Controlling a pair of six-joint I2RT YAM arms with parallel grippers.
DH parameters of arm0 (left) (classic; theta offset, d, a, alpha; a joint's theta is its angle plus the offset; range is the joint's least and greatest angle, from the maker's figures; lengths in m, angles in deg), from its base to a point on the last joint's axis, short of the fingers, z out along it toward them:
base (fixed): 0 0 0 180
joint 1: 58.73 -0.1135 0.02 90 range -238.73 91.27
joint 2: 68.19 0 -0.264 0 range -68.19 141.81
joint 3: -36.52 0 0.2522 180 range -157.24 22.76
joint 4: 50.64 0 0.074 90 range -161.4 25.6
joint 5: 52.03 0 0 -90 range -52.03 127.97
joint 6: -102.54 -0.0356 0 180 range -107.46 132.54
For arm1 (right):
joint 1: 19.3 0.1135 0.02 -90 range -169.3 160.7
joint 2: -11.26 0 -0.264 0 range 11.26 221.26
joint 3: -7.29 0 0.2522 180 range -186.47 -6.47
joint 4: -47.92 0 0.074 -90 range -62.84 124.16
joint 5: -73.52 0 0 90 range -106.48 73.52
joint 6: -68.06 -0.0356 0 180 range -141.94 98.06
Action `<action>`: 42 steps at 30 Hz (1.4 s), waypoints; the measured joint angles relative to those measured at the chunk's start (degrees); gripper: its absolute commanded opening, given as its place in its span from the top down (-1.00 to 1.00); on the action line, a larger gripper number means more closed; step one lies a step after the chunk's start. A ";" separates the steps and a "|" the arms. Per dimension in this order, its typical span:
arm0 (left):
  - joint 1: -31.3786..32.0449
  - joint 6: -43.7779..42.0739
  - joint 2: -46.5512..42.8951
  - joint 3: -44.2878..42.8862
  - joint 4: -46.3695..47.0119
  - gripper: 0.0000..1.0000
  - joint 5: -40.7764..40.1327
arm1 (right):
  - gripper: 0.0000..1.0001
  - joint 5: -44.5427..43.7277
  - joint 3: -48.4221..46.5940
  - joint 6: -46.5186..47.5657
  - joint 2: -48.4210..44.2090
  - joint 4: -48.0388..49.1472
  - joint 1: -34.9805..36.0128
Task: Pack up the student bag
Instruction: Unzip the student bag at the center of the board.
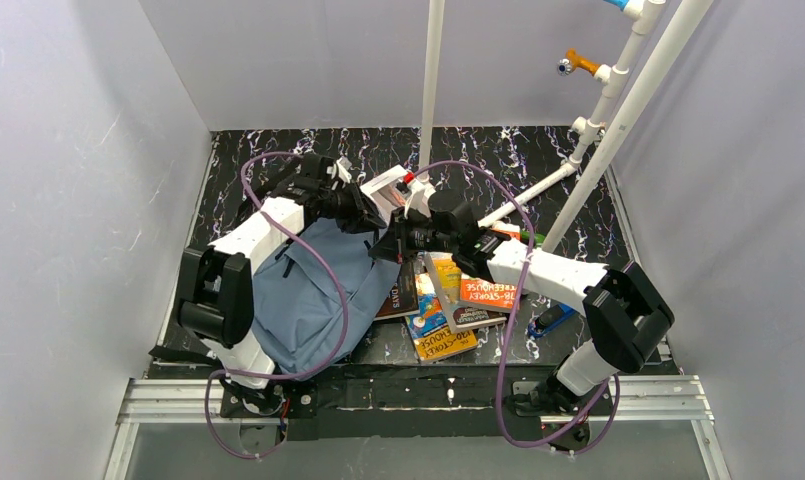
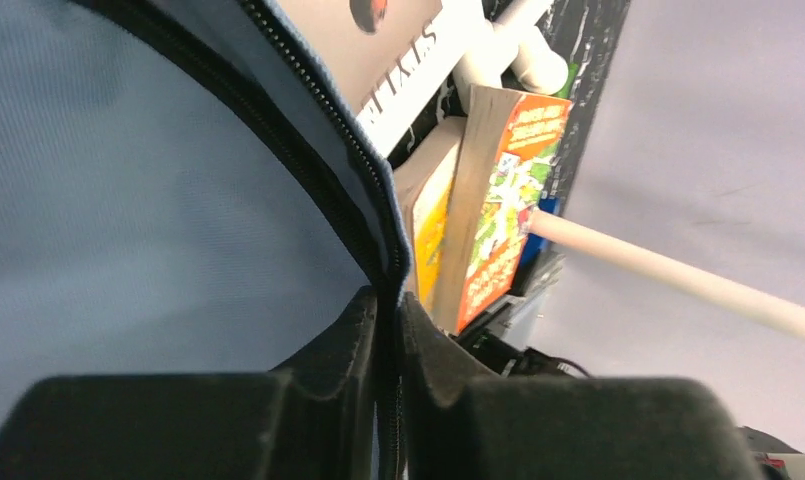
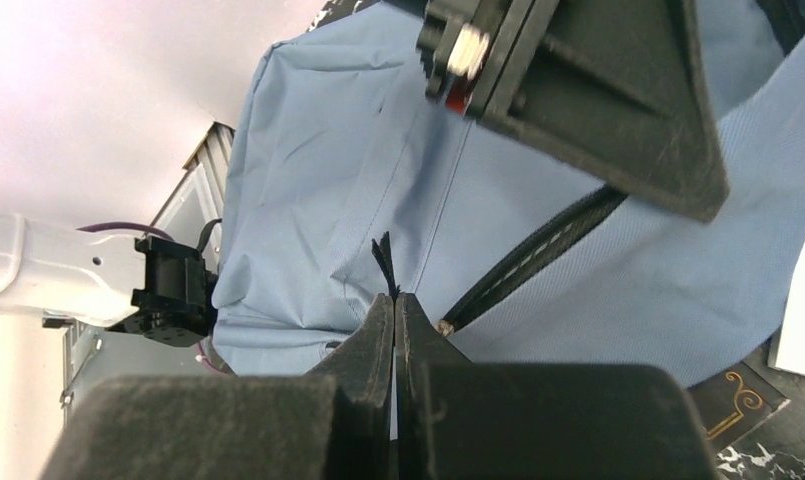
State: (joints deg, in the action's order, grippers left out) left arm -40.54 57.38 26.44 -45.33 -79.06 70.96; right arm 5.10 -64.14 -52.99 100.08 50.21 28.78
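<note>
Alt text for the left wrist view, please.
The left gripper pinches the zippered edge of the blue student bag, which fills the left of the frame. Beyond it are colourful books and a white pipe.

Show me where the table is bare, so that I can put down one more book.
Bare table shows along the back wall, on both sides of the white pole, and in a small patch at the near edge between the student bag and the books. The middle is crowded with bag and books.
</note>
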 measured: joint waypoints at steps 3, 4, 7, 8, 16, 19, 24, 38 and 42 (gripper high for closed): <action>-0.09 -2.29 2.29 -4.22 -2.69 1.00 -1.68 | 0.97 -0.76 0.00 0.74 -0.02 -0.98 0.22; -0.09 -2.84 2.73 -5.57 -3.45 1.00 -2.38 | 0.97 -1.64 0.00 1.01 -0.07 -1.27 0.57; -0.07 -4.59 4.42 -10.10 -6.16 1.00 -4.00 | 0.97 -5.44 0.00 1.16 -0.20 -1.18 3.72; -0.07 -5.20 5.05 -11.54 -7.19 1.00 -4.46 | 0.97 -7.17 0.09 1.01 -0.22 -0.81 5.73; 0.28 -10.54 7.15 -18.01 -17.18 1.00 -5.44 | 0.97 -16.96 3.39 -1.55 1.73 6.12 16.46; 0.24 -12.22 7.15 -17.99 -17.27 1.00 -5.57 | 0.66 -17.42 2.93 -1.16 2.36 5.27 16.57; -0.04 -15.96 4.09 -14.45 -14.10 1.00 -5.42 | -0.19 -15.61 -1.64 1.09 2.89 -0.59 17.03; 0.61 -24.06 -13.70 0.26 -11.08 0.56 -2.36 | -0.74 -14.64 -3.21 5.88 -12.98 -16.87 2.89; 2.27 -23.56 -14.80 2.93 -11.13 0.53 -2.43 | -0.94 -15.98 -8.35 4.04 -8.79 -22.60 -0.79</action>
State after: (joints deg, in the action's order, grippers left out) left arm -38.26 33.82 11.64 -42.40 -90.18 68.53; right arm -10.87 -72.49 -48.94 91.29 27.61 27.99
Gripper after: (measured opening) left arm 0.218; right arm 0.934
